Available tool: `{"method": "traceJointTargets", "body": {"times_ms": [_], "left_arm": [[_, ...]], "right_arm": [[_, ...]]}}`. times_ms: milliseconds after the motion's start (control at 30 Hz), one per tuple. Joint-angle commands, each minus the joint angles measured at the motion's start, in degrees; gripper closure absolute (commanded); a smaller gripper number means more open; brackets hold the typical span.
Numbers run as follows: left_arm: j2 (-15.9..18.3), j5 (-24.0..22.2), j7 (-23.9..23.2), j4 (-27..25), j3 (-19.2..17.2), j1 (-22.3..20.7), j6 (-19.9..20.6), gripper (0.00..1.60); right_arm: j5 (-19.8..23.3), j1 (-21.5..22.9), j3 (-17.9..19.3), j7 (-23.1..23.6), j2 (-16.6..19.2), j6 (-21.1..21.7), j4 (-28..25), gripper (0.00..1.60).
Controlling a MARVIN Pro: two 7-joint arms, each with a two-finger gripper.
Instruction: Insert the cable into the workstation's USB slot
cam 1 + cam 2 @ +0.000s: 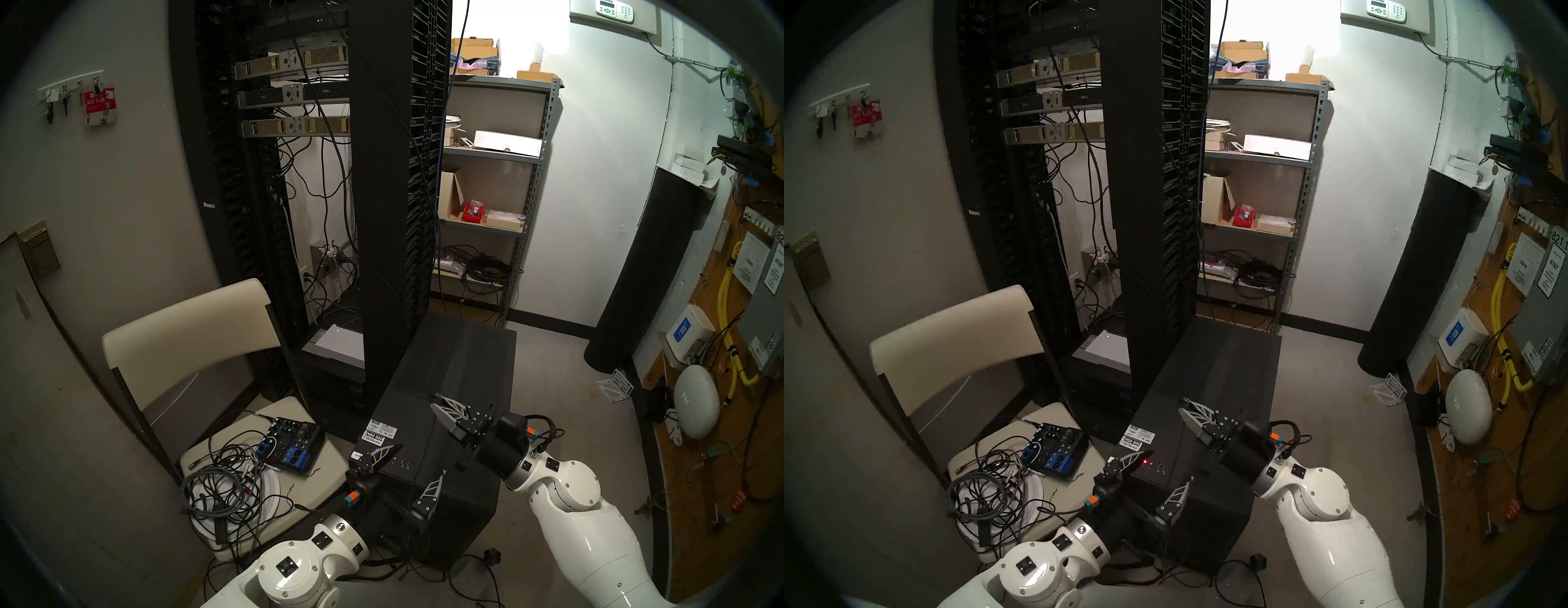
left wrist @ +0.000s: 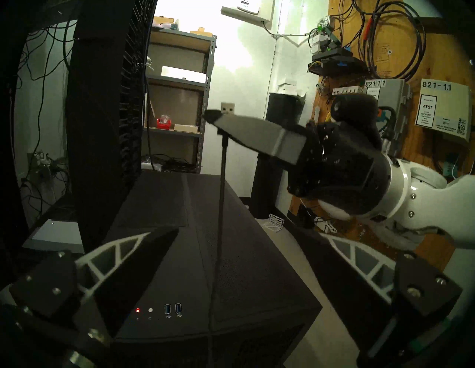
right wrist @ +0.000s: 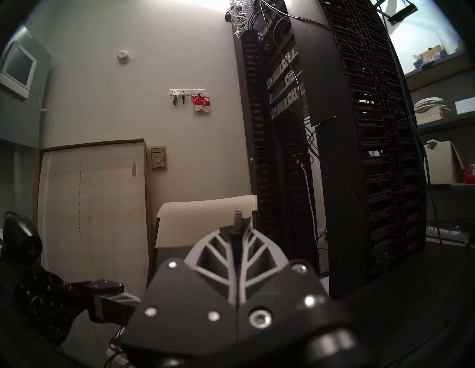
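Note:
The black workstation lies on the floor in front of me, with white stickers, a red light and two USB slots near its front edge. My right gripper hovers above the case top, shut on the cable's plug, whose silver tip points up past the fingertips. The thin black cable hangs straight down from it across the case. My left gripper is open and empty, with its fingers spread over the front edge on either side of the slots.
A tall black server rack rises just left of the workstation. At the left, a cream chair holds an audio mixer and tangled cords. A metal shelf and a black cylinder stand at the right.

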Motion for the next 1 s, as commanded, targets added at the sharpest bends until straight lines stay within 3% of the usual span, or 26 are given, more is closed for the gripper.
{"method": "traceJointTargets", "body": {"times_ms": [0,267,300,367,400,467,500,533,667,700,733,767,967], "left_arm": [[-2.29,1.71,2.99,1.96,2.34,-5.93,-0.22,0.0],[-3.33,3.71,6.46,5.57,5.12,-10.42,-0.07,0.05],[-3.41,3.88,6.7,5.88,5.38,-10.81,-0.09,0.16],[-3.42,4.34,7.58,6.42,6.06,-11.52,-0.11,0.77],[-3.37,4.25,7.99,6.61,6.33,-11.77,-0.19,0.86],[-3.17,3.85,8.78,6.94,6.96,-12.23,-0.3,0.87],[-3.19,3.89,9.11,7.02,7.13,-12.29,-0.33,0.94],[-3.02,3.74,9.43,7.1,7.41,-12.45,-0.38,1.12],[-2.55,2.24,10.26,7.32,8.29,-12.75,-0.69,1.29],[-2.55,1.39,10.21,7.19,8.21,-12.55,-0.93,1.36],[-2.44,1.42,10.13,6.94,8.14,-12.4,-0.86,1.54],[-2.35,0.54,9.83,6.44,7.85,-12.03,-0.79,1.6],[0.32,-3.06,6.13,2.29,6.31,-10.28,-0.42,1.6]], "right_arm": [[2.35,-0.61,-0.07,0.61,-0.57,1.77,-2.43,1.6],[3.18,-1.26,0.38,0.71,-0.75,3.16,-3.24,1.6],[3.19,-1.33,0.48,0.59,-0.81,3.29,-3.32,1.6],[3.14,-1.39,0.63,0.57,-0.81,3.6,-3.49,1.6],[3.17,-1.42,0.7,0.58,-0.84,3.7,-3.52,1.6],[3.22,-1.49,0.92,0.5,-1.01,3.83,-3.52,1.6],[3.29,-1.47,0.98,0.58,-1.03,3.9,-3.47,1.6],[3.3,-1.46,1.03,0.63,-1.05,3.94,-3.43,1.6],[3.16,-1.29,1.31,0.65,-1.23,4.08,-3.29,1.6],[3.03,-1.19,1.38,0.58,-1.26,4.12,-3.14,1.6],[2.84,-1.14,1.47,0.34,-1.34,4.08,-3.04,1.6],[2.68,-0.99,1.54,0.31,-1.32,4.07,-2.81,1.6],[1.91,0.07,2.34,-0.75,-1.42,3.83,-0.83,1.6]]}}
